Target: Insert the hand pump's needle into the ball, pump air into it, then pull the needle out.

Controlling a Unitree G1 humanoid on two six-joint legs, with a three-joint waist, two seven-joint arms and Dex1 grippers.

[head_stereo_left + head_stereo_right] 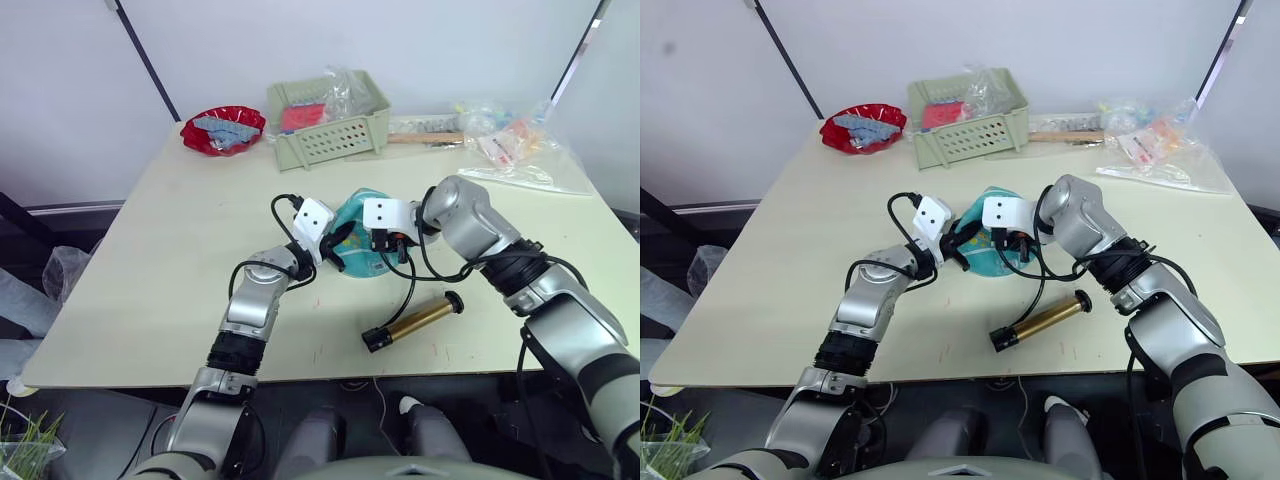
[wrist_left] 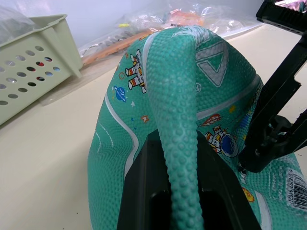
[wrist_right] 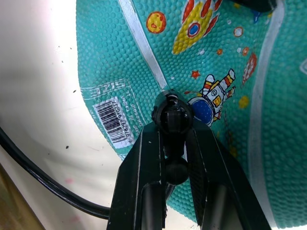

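The teal ball, limp and partly flat, lies mid-table. My left gripper is shut on a raised fold of the ball, whose black fingers clamp the fold from both sides. From the other side, my right gripper is shut on the black fitting at the hose end, which presses against the ball next to a barcode label. The needle is hidden behind that fitting. The gold hand pump lies on the table in front of the ball, its thin hose curving up to my right gripper.
At the back of the table stand a red bowl and a pale green basket. Plastic bags and a wooden-handled tool lie at the back right. The table's front edge runs just in front of the pump.
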